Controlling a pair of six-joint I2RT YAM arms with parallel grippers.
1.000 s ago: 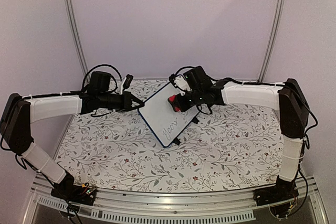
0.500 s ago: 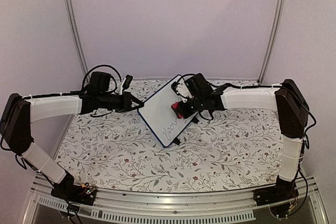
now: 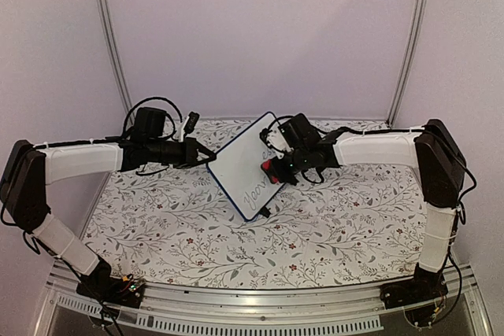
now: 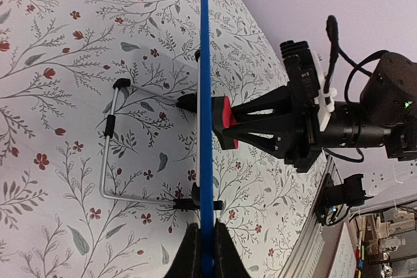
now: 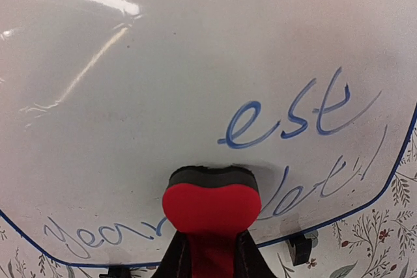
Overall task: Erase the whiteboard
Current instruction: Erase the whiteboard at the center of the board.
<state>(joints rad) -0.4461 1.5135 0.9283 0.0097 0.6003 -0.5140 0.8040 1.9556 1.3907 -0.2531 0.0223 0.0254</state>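
Right gripper (image 3: 276, 165) was clamped tight on the red eraser (image 5: 210, 208), felt side pressed against the whiteboard (image 3: 239, 164) — mid-wipe, I'd say. That board stood tilted near the middle of the table (image 3: 157, 226), between both arms, with the left gripper (image 4: 206, 247) pinched shut on its blue edge to steady it. Blue writing (image 5: 293, 118) sat along the lower part, so my guess for the next move — drag the eraser down across those words with even pressure.
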